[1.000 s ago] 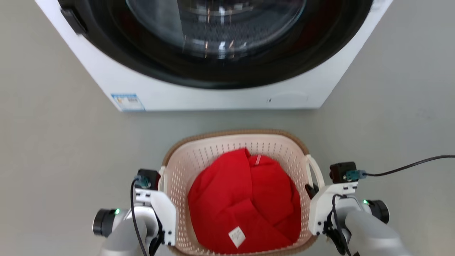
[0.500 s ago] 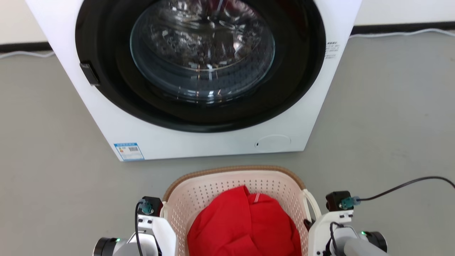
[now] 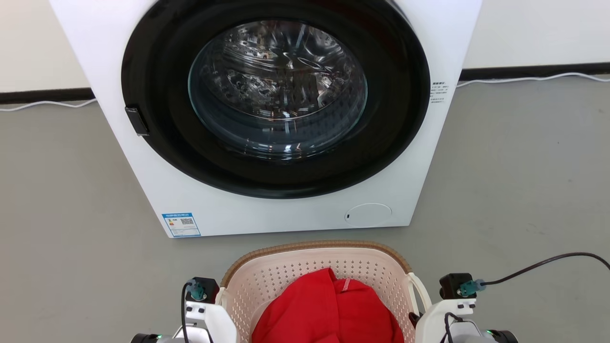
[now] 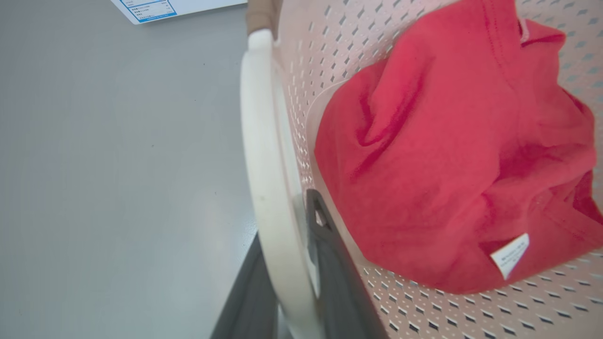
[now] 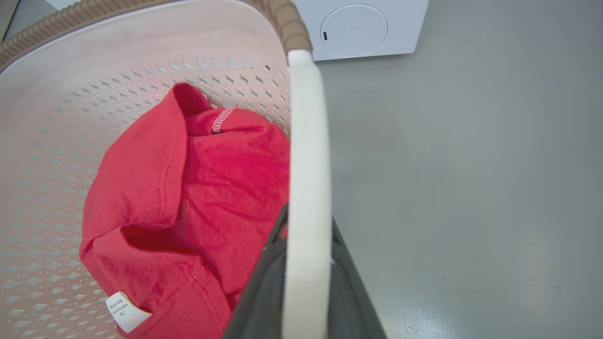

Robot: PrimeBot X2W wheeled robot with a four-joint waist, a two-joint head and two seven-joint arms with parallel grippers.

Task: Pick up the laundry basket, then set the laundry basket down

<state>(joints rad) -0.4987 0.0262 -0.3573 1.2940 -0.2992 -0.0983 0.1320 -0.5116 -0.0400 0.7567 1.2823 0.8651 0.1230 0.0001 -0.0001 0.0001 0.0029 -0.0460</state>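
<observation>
The laundry basket (image 3: 314, 248), pale pink-cream with perforated walls and a brown woven-look rim, sits at the bottom centre of the head view with a red garment (image 3: 329, 309) inside. My left gripper (image 4: 289, 230) is shut on the basket's white left handle (image 4: 266, 155), one dark finger on each side. My right gripper (image 5: 306, 240) is shut on the white right handle (image 5: 306, 141) in the same way. In the head view both wrists flank the basket, and the right gripper (image 3: 413, 318) shows a dark fingertip at the handle.
A white front-loading washer (image 3: 181, 181) with its dark round door (image 3: 281, 95) shut stands just beyond the basket. A black cable (image 3: 548, 262) trails right from my right wrist. A white cord (image 3: 524, 78) runs along the wall. Grey floor (image 3: 524, 190) lies on both sides.
The head camera has swung upward, so the basket and wrists sit lower in the picture and more of the washer shows. Both grippers have kept hold of the handles.
</observation>
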